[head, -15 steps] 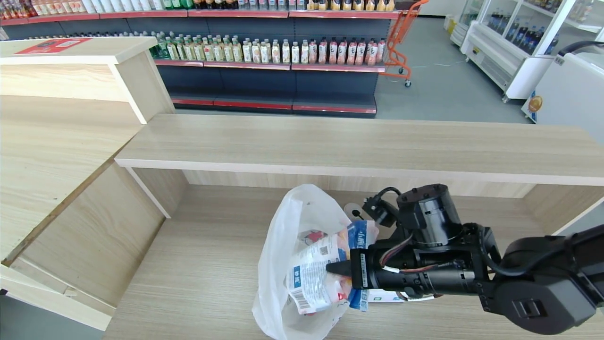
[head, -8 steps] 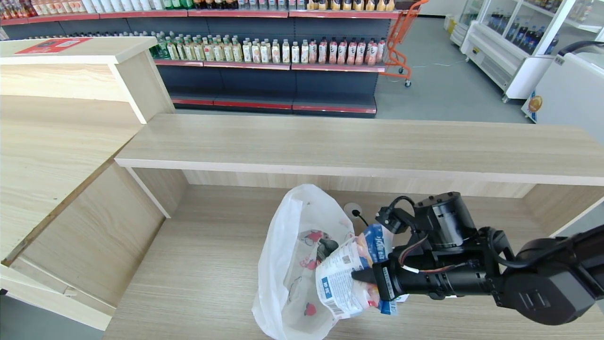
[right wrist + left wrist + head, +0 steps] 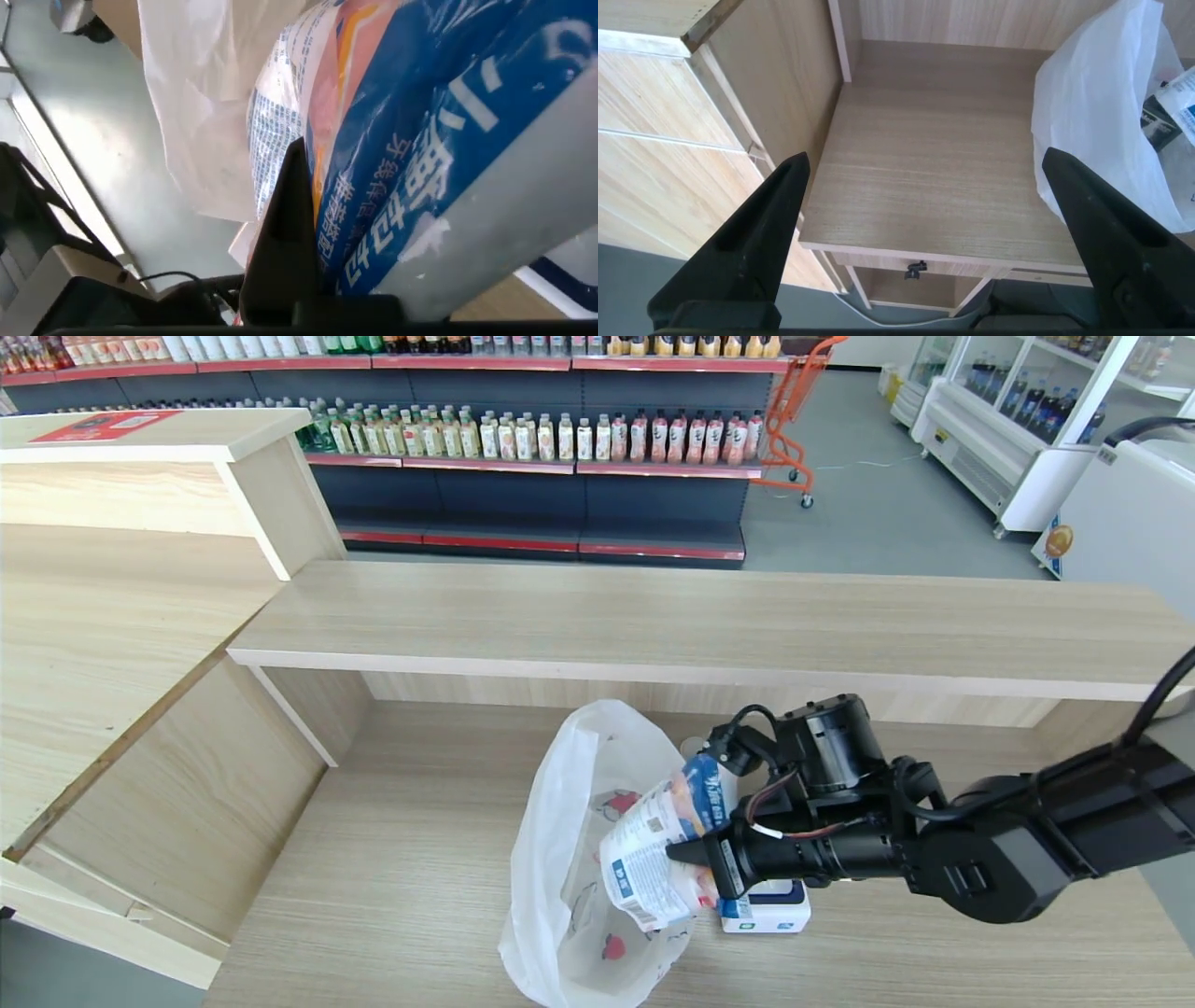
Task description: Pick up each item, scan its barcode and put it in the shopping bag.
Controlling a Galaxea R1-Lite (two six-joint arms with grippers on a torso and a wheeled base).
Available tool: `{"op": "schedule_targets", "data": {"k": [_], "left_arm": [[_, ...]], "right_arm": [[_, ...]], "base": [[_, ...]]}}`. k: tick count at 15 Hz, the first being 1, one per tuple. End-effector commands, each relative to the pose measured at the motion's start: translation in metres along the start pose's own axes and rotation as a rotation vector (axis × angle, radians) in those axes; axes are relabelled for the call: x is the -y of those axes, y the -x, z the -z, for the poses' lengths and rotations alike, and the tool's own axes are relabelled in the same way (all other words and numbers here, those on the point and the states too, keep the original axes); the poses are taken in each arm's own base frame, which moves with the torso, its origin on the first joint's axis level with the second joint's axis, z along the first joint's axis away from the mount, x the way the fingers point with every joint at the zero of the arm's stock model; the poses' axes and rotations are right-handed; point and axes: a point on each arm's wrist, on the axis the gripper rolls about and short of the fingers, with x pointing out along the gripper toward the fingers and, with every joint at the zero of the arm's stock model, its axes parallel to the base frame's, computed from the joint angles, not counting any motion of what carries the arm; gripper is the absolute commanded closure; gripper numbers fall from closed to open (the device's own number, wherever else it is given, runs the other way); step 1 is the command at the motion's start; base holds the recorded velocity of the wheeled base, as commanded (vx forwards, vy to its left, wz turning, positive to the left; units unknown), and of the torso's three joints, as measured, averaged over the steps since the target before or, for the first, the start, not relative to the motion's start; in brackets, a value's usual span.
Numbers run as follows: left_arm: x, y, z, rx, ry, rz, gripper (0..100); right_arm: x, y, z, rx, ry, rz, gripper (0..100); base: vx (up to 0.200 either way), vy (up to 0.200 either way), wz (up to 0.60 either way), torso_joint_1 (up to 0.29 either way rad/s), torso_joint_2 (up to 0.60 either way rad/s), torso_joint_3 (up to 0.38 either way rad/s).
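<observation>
Right gripper (image 3: pixel 681 854) clamps a packet (image 3: pixel 644 868) — barcode (image 3: pixel 644 916), QR code (image 3: pixel 656 824) showing — at the shopping bag (image 3: pixel 558 803); left gripper (image 3: pixel 924 168) gapes

One white plastic shopping bag (image 3: pixel 560 821) is standing on the one wooden counter (image 3: pixel 420 859). One blue, white and orange snack packet (image 3: pixel 653 859) is hanging at its mouth, and one white-and-blue box (image 3: pixel 766 915) is lying just beside the bag. Two grippers are working here: the right gripper (image 3: pixel 686 852) is clamping the packet, and the left gripper (image 3: pixel 924 157) is holding its fingers wide apart. One orange trolley (image 3: pixel 794 401) is standing behind. The shelved bottles (image 3: pixel 523 437) are running too many to count.
</observation>
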Motion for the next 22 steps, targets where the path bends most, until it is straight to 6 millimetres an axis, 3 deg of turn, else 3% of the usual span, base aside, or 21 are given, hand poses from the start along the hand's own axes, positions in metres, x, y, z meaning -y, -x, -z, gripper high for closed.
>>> {"op": "schedule_targets", "data": {"k": [1,7,8,13,17,22], "left_arm": [[0.000,0.000,0.000,-0.001,0.000,0.000,0],[0.000,0.000,0.000,-0.001,0.000,0.000,0],[0.000,0.000,0.000,0.001,0.000,0.000,0],[0.000,0.000,0.000,-0.001,0.000,0.000,0],[0.000,0.000,0.000,-0.001,0.000,0.000,0],[0.000,0.000,0.000,0.001,0.000,0.000,0]], "right_arm": [[0.004,-0.027,0.006,-0.046,0.059,-0.037,100],[0.012,-0.054,0.003,-0.044,0.192,-0.058,100],[0.013,-0.058,0.000,-0.036,0.194,-0.059,0],[0.008,-0.066,-0.015,0.030,0.167,-0.106,0],[0.016,-0.051,-0.015,0.035,0.062,-0.089,0],[0.014,-0.032,-0.036,0.174,-0.135,-0.149,0]], "base": [[0.000,0.000,0.00,0.000,0.00,0.000],[0.000,0.000,0.00,0.000,0.00,0.000],[0.000,0.000,0.00,0.000,0.00,0.000],[0.000,0.000,0.00,0.000,0.00,0.000],[0.000,0.000,0.00,0.000,0.00,0.000],[0.000,0.000,0.00,0.000,0.00,0.000]]}}
